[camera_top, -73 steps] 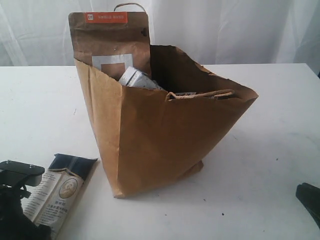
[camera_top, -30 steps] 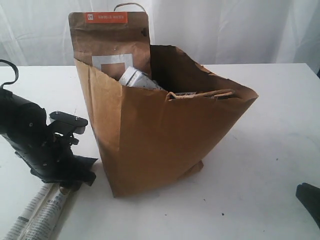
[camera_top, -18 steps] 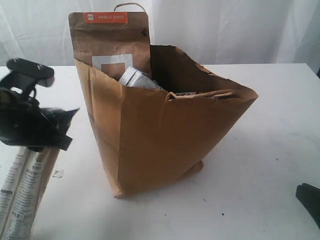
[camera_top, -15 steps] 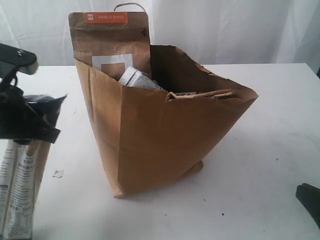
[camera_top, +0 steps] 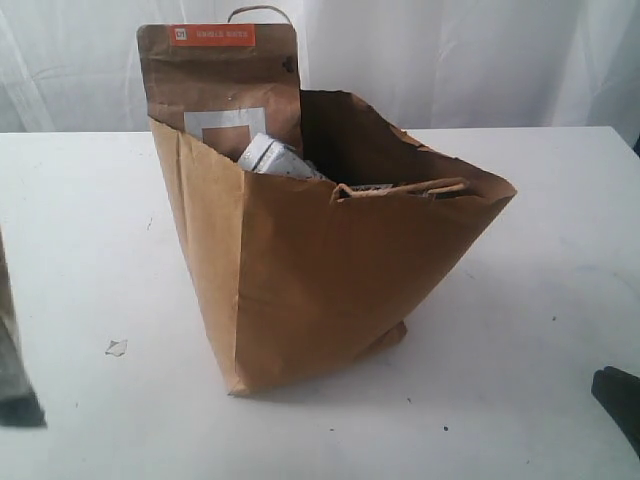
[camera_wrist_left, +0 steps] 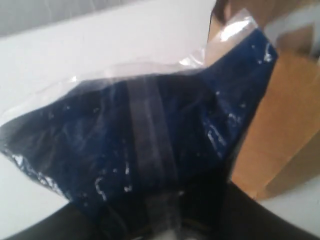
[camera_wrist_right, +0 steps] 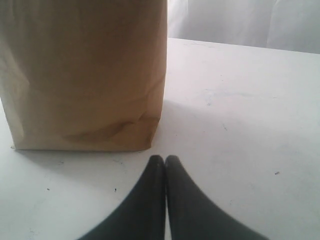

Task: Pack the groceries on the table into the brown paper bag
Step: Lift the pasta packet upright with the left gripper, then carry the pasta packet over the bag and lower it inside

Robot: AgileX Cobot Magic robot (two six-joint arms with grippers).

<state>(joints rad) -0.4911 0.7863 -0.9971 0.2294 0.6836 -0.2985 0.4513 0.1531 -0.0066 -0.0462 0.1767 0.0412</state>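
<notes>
Packed, 2 visible: brown windowed pouch (camera_top: 220, 80) and small white-blue packet (camera_top: 275, 158), inside brown paper bag (camera_top: 330, 270) on surface (camera_top: 560, 220).
Outstanding, 1: dark-blue noodle packet (camera_wrist_left: 150, 145), clamped in left fingers (camera_wrist_left: 255, 220), aloft beside bag.
Right fingers (camera_wrist_right: 150, 200): pressed together, empty.
Other contents hidden.

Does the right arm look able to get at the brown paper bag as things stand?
Probably yes. In the right wrist view only bare table lies between the shut right gripper and the brown paper bag; nothing stands in the way.
</notes>
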